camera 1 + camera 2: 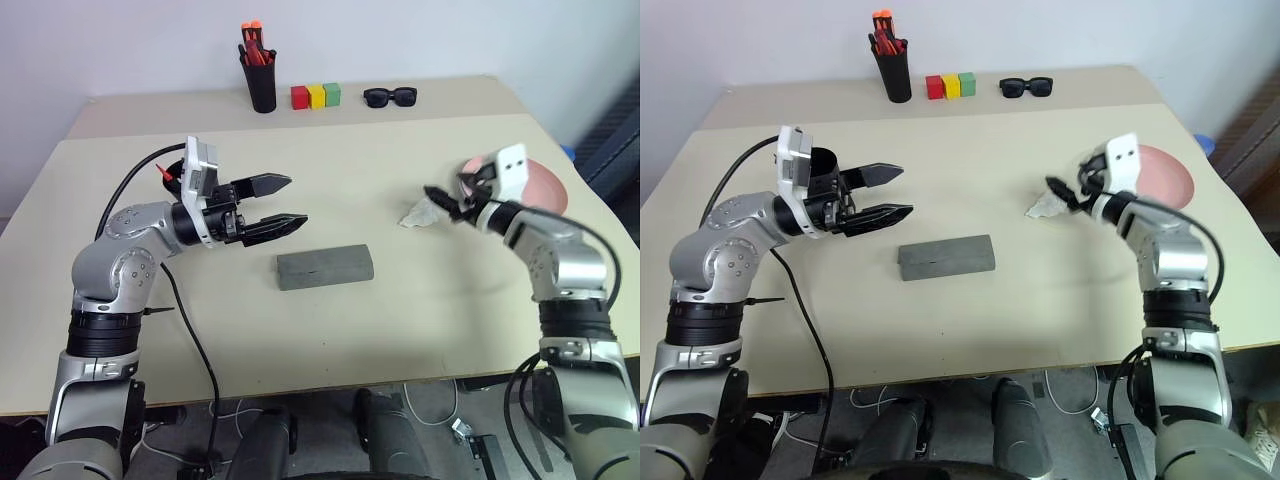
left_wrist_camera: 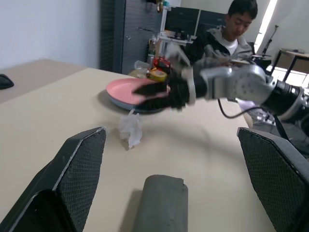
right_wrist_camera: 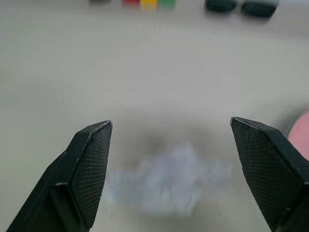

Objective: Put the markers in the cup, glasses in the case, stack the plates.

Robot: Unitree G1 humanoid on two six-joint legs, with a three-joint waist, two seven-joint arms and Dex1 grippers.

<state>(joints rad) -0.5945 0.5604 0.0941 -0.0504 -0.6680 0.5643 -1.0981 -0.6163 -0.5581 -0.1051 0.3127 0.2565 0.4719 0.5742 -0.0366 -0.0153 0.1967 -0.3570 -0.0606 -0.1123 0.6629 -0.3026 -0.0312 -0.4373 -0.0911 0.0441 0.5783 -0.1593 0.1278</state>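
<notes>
- The left end effector hangs over the left of the desk, fingers apart and empty.
- The grey case lies shut near the middle.
- The right end effector hovers with fingers spread above a crumpled white scrap.
- The pink plate rests on the blue one at the right edge.

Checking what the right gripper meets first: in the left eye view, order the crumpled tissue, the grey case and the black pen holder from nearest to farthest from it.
1. Crumpled tissue, just ahead of the right gripper.
2. Grey case, mid-table, to its left.
3. Pen holder, far edge, left of the coloured blocks.
</notes>
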